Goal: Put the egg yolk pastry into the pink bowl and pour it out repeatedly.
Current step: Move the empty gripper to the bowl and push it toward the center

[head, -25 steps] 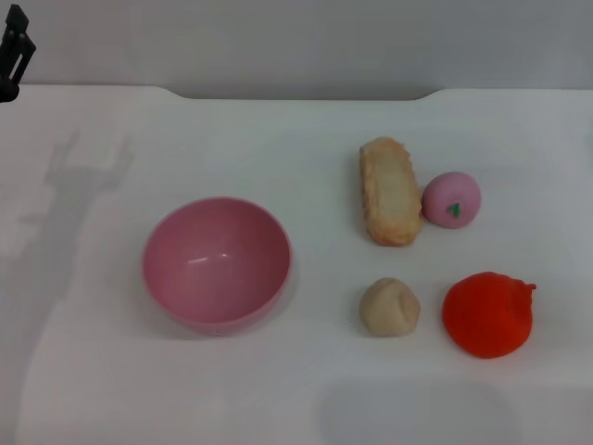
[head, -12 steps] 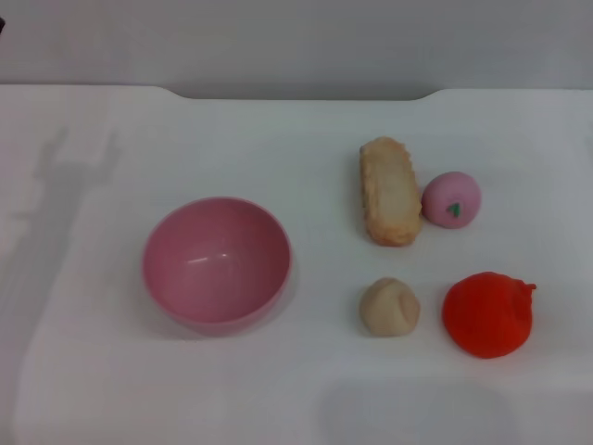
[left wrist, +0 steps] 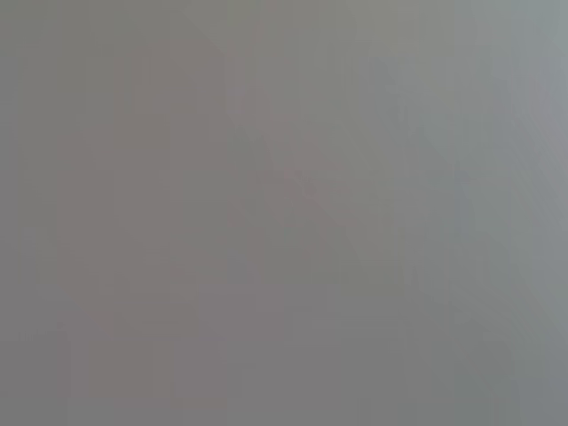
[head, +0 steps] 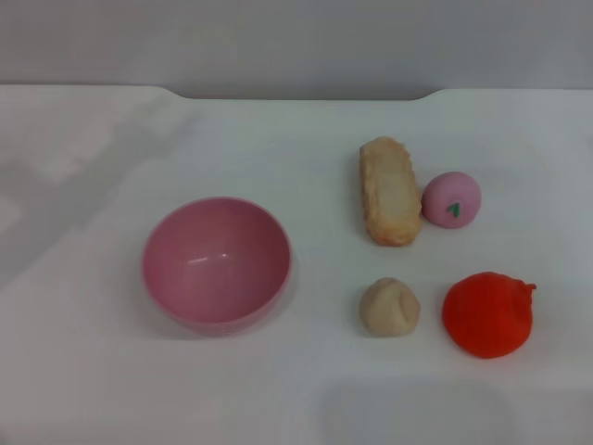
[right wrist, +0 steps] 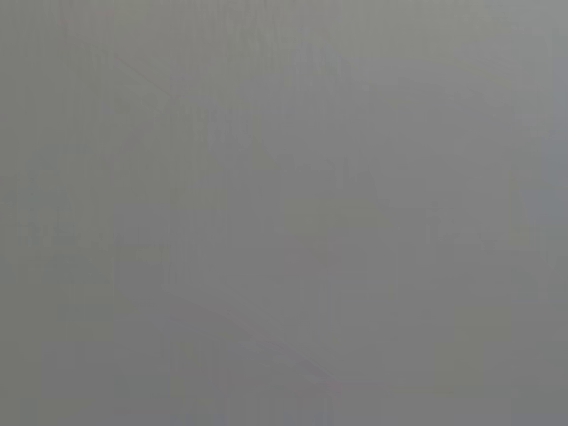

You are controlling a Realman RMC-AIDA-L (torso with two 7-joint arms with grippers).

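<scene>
The egg yolk pastry [head: 389,307], a small pale beige ball with a faint crease, lies on the white table right of centre. The pink bowl [head: 217,264] stands upright and empty to its left, a short gap away. Neither gripper shows in the head view. Both wrist views show only a plain grey surface, with no fingers and no task object in them.
A long golden-brown bread piece [head: 389,190] lies behind the pastry, with a pink ball with a green mark [head: 451,198] beside it. A red-orange lump [head: 487,313] sits right of the pastry. The white table [head: 102,371] ends at a grey wall at the back.
The left gripper, seen at the far left edge one second ago, has left the head view. Its shadow on the table's left side has shifted. The objects have not moved.
</scene>
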